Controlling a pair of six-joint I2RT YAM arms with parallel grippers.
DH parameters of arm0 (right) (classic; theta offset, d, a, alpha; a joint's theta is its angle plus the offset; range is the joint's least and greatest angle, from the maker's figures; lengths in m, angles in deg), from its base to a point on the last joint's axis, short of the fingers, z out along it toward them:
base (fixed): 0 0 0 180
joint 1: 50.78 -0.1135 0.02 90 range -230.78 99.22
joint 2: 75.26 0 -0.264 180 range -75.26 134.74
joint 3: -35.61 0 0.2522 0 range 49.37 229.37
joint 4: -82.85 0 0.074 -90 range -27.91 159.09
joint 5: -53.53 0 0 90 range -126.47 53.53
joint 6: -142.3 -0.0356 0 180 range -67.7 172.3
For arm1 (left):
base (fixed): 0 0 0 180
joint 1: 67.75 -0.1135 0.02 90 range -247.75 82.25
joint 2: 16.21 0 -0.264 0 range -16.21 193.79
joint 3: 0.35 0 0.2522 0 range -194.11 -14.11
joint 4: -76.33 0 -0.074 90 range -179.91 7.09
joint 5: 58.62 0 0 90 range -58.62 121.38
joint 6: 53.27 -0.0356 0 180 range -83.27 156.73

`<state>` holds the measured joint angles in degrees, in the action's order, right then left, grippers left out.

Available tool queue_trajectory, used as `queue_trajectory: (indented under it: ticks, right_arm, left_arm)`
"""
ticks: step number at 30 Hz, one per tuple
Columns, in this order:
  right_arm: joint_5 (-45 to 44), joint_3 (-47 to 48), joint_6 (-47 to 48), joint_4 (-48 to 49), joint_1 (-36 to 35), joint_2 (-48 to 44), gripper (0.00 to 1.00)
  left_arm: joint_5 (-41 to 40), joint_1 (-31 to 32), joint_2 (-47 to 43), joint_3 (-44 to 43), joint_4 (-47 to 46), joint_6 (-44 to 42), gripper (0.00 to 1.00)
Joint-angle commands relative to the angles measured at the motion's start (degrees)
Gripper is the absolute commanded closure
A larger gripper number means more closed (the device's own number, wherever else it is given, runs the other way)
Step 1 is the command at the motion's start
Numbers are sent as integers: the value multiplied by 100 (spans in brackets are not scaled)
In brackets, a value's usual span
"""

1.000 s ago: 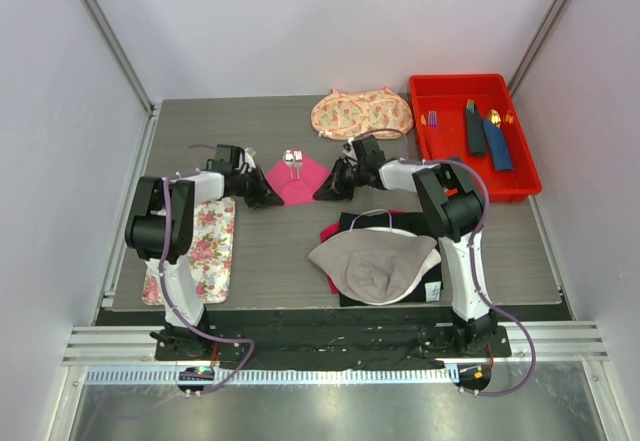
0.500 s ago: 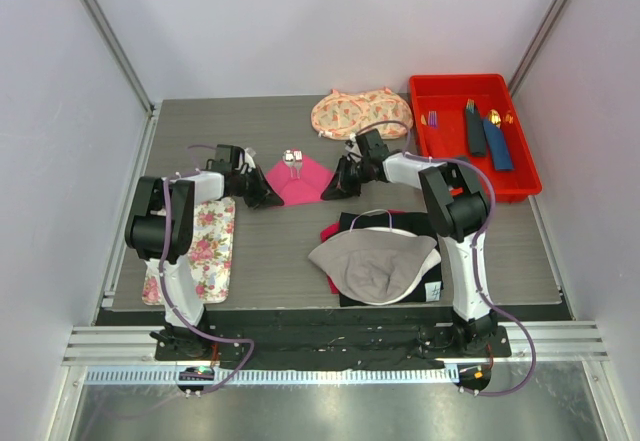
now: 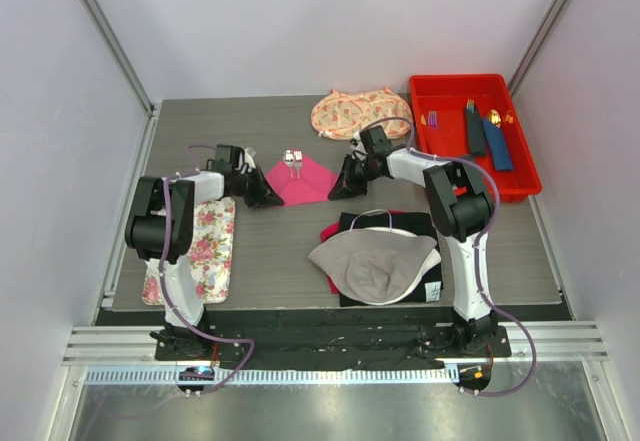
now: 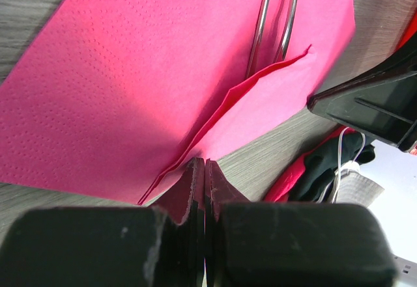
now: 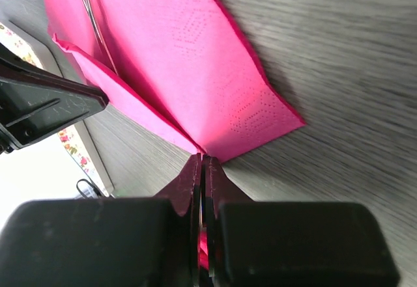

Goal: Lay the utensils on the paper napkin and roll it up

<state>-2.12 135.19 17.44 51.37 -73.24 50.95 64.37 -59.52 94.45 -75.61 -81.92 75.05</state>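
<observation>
The pink paper napkin lies flat in the middle of the table, with the two silver utensils on its far corner. My left gripper is low on the table at the napkin's left corner, and my right gripper at its right corner. In the left wrist view the gripper is shut, with the napkin's folded edge lifted into its tips and the utensil handles ahead. In the right wrist view the gripper is shut on the napkin's corner, with the red cloth beyond showing between the fingers.
A red tray at the back right holds navy napkin rolls and gold and purple utensils. A floral mat lies at the left. A floral cloth lies at the back. A grey cap on dark cloth lies in front of the napkin.
My right gripper has moved a little to the right and back, sliding along the napkin's folded edge. The left gripper has stayed in place.
</observation>
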Motion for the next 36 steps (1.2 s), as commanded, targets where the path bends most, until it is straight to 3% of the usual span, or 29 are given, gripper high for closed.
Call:
queue_trajectory:
  ticks: [1, 9, 17, 24, 27, 31, 36]
  right_arm:
    - [220, 233, -134, 143, 49, -202, 94]
    - [424, 154, -944, 1295, -311, -247, 90]
    - [72, 435, -1252, 1517, -470, 403, 91]
    - [-235, 497, -1007, 1289, -461, 483, 91]
    - [-367, 532, -804, 1087, -453, 483, 91]
    - [-411, 541, -699, 998, -453, 518, 91]
    - [-438, 559, -707, 972, -452, 545, 91]
  left_arm:
    - [-170, -58, -26, 67, 273, -176, 100]
    - [-135, -58, 0, 76, 238, -141, 100]
    - [66, -58, -35, 164, -86, -10, 99]
    - [980, -102, -246, 585, -1877, 719, 91]
    - [1279, -102, -211, 603, -2713, 1201, 84]
    - [1280, -94, -9, 569, -3810, 1686, 79]
    - [1218, 12, 211, 428, -4147, 1889, 79]
